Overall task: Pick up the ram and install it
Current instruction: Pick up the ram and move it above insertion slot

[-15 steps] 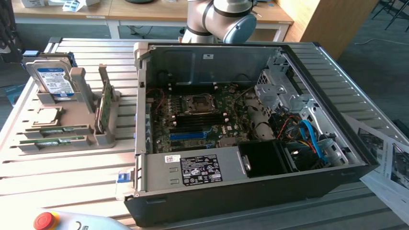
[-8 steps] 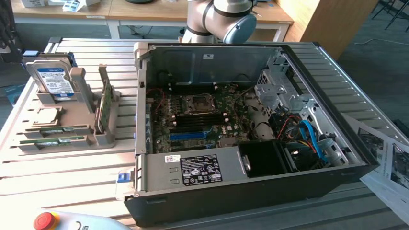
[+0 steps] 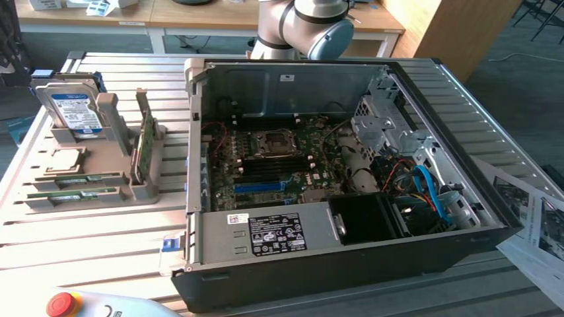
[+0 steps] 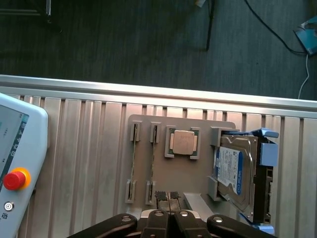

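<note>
A thin green expansion card (image 3: 145, 140) stands upright on edge in the grey holder (image 3: 115, 175), left of the open computer case (image 3: 352, 271) in the exterior view. Two ram sticks (image 3: 78, 179) lie on edge in the holder's low slots, seen from above as thin strips (image 4: 133, 161). My gripper (image 4: 169, 195) hangs high above the left side of the holder (image 4: 198, 173). Its two black fingers are shut together with nothing between them. The arm's elbow (image 3: 308, 26) rises behind the case.
A blue-labelled hard drive (image 3: 75, 112) (image 4: 235, 171) and a square processor chip (image 3: 63, 160) (image 4: 182, 142) share the holder. The motherboard (image 3: 273, 165) lies open inside the case. A pendant with a red button (image 4: 14, 179) lies on the slatted table (image 4: 89, 163). Papers (image 3: 537, 218) lie at the exterior view's right.
</note>
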{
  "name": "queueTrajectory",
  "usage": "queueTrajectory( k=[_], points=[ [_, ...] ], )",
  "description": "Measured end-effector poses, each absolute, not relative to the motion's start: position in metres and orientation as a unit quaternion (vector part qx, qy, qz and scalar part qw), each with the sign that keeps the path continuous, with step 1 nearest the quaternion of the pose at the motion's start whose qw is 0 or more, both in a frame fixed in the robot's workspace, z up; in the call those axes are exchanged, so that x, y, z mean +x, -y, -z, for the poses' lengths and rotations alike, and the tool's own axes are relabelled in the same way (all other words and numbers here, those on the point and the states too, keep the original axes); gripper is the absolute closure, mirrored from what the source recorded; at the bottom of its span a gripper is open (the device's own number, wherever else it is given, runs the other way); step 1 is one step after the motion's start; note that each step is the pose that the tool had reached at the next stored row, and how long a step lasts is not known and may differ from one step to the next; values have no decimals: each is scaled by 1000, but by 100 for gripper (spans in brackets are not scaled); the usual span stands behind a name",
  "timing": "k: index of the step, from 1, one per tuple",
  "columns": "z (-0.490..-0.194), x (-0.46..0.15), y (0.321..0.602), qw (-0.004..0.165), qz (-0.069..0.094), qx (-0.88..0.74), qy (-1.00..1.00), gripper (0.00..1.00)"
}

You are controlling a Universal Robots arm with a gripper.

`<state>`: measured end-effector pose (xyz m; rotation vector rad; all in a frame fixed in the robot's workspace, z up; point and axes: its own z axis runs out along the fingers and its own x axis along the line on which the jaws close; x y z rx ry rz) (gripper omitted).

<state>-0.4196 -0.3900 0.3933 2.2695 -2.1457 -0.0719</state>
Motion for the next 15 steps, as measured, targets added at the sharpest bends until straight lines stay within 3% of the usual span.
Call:
queueTrajectory(
  k=[15],
  points=[
    [-393, -418, 390, 10, 18, 731, 682, 89]
  ],
)
